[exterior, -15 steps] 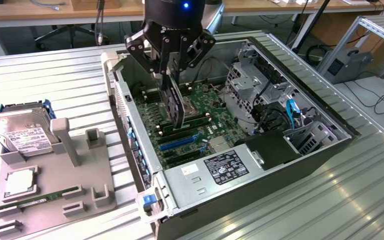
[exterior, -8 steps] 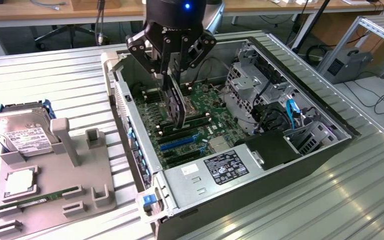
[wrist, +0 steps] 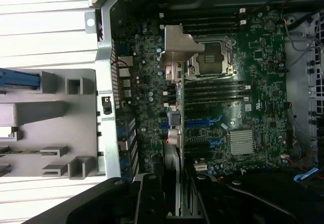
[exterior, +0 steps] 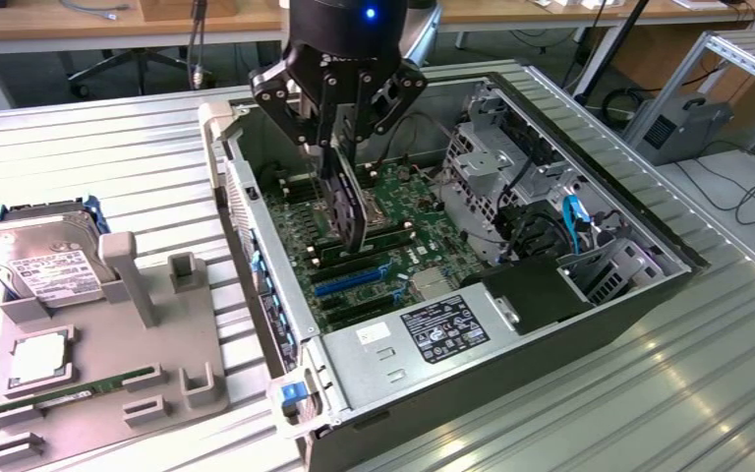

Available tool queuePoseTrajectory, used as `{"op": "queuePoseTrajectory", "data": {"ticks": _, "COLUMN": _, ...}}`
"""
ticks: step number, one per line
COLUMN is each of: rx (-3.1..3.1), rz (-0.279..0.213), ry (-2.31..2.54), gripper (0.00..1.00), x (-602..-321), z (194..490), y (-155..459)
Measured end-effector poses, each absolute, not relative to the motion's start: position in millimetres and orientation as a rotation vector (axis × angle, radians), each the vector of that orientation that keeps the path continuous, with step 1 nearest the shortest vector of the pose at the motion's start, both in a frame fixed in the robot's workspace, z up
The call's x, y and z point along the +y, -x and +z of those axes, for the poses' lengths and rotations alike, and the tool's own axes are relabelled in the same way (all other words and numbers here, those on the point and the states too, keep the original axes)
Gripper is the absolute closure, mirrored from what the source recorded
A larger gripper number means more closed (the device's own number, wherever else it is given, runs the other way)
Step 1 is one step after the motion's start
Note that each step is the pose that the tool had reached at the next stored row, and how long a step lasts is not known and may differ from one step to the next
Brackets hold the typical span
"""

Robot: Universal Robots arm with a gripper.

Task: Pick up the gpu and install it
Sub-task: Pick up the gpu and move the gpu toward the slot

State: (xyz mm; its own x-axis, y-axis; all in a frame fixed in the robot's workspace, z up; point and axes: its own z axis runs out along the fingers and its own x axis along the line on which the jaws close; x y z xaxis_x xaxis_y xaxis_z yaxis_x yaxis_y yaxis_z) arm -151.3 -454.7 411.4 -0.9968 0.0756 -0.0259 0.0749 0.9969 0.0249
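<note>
My gripper (exterior: 339,147) hangs over the open computer case (exterior: 391,339), shut on the gpu (exterior: 346,202). The card is held on edge, so it appears as a thin dark blade reaching down toward the green motherboard (exterior: 384,211). It hovers just above the board, over the area between the processor socket and the blue expansion slot (exterior: 351,281). In the wrist view the gpu (wrist: 173,133) runs edge-on away from the gripper (wrist: 169,196), with its silver end bracket (wrist: 178,44) at the far end near the processor socket (wrist: 212,59). The blue slot (wrist: 202,123) lies beside the card's edge.
A grey parts fixture (exterior: 102,334) stands at the exterior view's left with a hard drive in a blue frame (exterior: 30,251), a processor (exterior: 39,359) and a narrow green RAM stick (exterior: 76,388). Inside the case, a drive cage (exterior: 483,162) and cables (exterior: 572,221) crowd the right side.
</note>
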Motion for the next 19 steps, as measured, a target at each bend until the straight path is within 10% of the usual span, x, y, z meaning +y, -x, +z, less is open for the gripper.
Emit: {"op": "queuePoseTrajectory", "data": {"ticks": 19, "rx": 3.112, "rz": 0.033, "ry": -0.117, "gripper": 0.74, "x": -454.7, "z": 408.8, "y": 145.7}}
